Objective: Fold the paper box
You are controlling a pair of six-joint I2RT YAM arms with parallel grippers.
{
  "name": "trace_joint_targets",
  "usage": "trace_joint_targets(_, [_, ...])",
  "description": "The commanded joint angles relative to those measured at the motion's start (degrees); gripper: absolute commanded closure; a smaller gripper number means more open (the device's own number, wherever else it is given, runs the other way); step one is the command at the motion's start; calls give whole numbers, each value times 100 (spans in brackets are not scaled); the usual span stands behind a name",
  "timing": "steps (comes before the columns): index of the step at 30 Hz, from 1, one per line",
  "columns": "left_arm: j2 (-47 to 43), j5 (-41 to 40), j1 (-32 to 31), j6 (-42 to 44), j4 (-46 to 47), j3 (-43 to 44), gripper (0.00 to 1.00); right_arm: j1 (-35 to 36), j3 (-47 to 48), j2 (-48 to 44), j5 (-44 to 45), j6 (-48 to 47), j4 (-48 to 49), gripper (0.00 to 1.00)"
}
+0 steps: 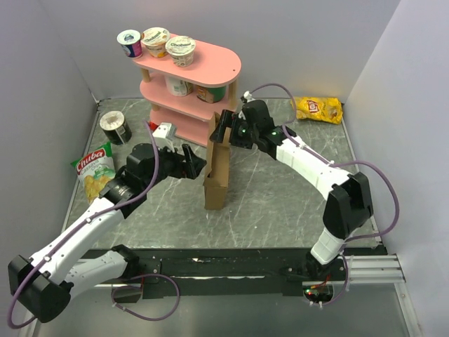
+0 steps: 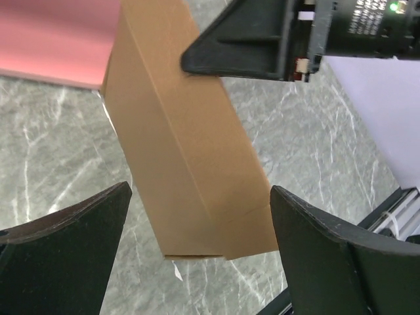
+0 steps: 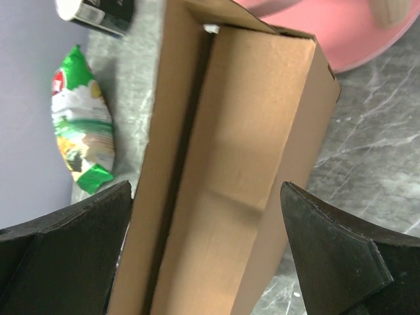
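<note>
Top external view, from the left: a green chips bag (image 1: 95,172) and a dark tin (image 1: 115,127) lie by the far-left edge of the table (image 1: 280,203), well apart from the work.

Next comes the left gripper (image 1: 192,163), reaching in from the side with its fingers (image 2: 72,243) spread wide. The left wrist view shows the cardboard lying between them with table visible on either side, so they are not clamped on it.

In the middle, the paper box (image 1: 217,168) lies lengthwise on the table, just in front of the pink shelf (image 1: 189,77). It is already a slim closed-looking shape rather than a flat sheet, with its long walls up and creased.

The right gripper (image 1: 224,128) hovers at the far end of the box, fingers (image 3: 328,249) also apart. The box fills the gap between them, and I cannot tell whether either one touches it. A yellow chips bag (image 1: 318,109) lies far right.

Most of the folding looks done. The right wrist view shows a dark slit along one long edge, possibly a lid flap not yet tucked. What is likely left is pressing that seam home and seating any end tabs.
</note>
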Motion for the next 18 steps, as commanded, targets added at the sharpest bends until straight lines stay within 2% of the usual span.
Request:
trace_joint_targets(1, [103, 457, 71, 56, 546, -198, 8, 21, 191, 168, -56, -88, -91, 0])
trace_joint_targets(5, [138, 598, 80, -50, 872, -444, 12, 29, 103, 177, -118, -70, -20, 3])
trace_joint_targets(8, [208, 598, 80, -50, 960, -523, 16, 29, -99, 151, -188, -18, 102, 8])
trace_joint_targets(15, [402, 729, 291, -147, 1407, -761, 21, 20, -574, 115, -531, 202, 542, 34])
trace_joint_targets(18, [472, 721, 423, -217, 1566, -840, 22, 21, -723, 98, -531, 211, 621, 39])
